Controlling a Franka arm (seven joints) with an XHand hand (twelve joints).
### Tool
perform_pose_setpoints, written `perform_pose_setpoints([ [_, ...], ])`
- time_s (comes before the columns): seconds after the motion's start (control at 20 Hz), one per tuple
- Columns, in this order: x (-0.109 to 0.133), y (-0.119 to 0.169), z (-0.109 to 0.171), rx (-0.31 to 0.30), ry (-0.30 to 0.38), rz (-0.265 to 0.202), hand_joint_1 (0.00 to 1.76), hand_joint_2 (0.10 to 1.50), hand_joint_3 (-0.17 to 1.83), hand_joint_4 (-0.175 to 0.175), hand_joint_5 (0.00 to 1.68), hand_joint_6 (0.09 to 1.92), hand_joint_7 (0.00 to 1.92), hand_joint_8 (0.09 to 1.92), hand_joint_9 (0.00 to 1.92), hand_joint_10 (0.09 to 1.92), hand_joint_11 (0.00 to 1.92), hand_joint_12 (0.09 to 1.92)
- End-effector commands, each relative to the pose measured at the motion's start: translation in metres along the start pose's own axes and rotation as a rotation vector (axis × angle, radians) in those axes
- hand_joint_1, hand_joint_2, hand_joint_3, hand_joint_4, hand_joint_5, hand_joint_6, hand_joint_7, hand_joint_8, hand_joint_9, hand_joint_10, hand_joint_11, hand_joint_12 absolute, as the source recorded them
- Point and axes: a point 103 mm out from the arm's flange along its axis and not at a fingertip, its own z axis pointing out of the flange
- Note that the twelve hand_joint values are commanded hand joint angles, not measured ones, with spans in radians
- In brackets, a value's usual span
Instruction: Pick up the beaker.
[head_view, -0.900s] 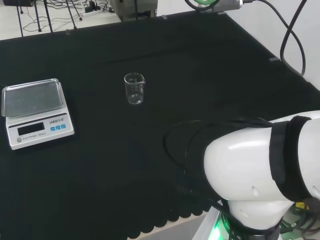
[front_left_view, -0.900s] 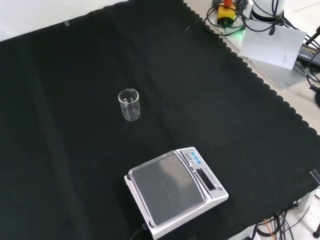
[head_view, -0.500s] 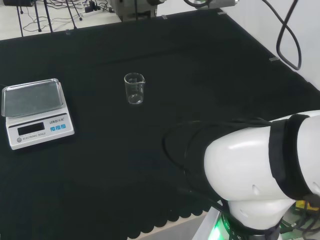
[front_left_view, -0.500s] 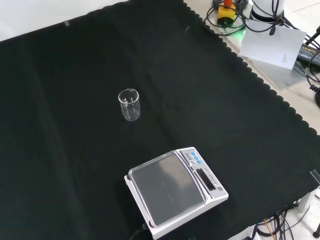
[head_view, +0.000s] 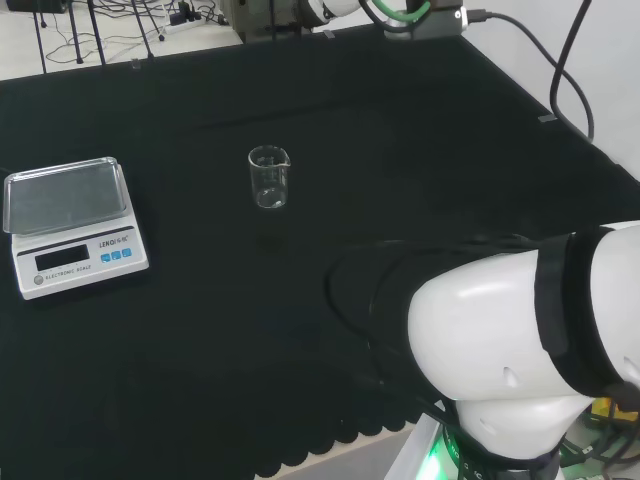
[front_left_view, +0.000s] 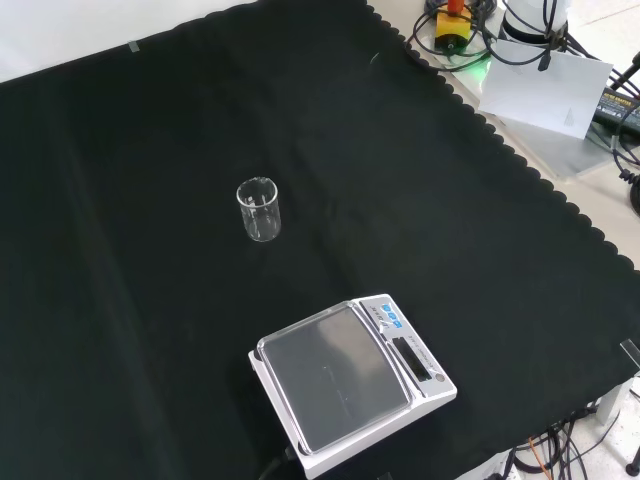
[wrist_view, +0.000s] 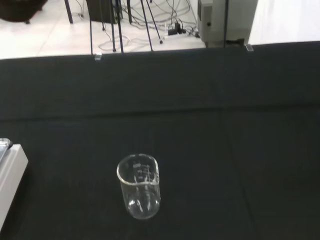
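Robot hand state: you cannot tell from these views. Beaker (head_view: 269, 177) stands upright and alone on the black cloth of the bench (head_view: 400, 150), well apart from everything else; you see it clear and empty in the wrist view (wrist_view: 139, 186). Scale (head_view: 70, 225) sits at the left in the head view, nearer the camera than the beaker in the front view (front_left_view: 350, 383).

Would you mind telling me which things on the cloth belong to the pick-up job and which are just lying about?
Belongs to the job:
- beaker, clear, upright, standing alone on the cloth

Just lying about:
- scale, apart from the beaker
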Motion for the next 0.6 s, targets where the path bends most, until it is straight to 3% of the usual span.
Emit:
perform_pose_setpoints([
  [0.05,0.007,0.054,0.081,0.005,0.059,-0.059,0.62,0.76,0.08,0.045,0.0,0.09,0.0,0.43,0.0,0.78,0.0,0.62],
  [0.6,0.037,0.124,0.166,0.123,0.079,-0.138,0.63,0.76,0.07,0.051,0.0,0.09,0.0,0.42,0.0,0.77,0.0,0.62],
])
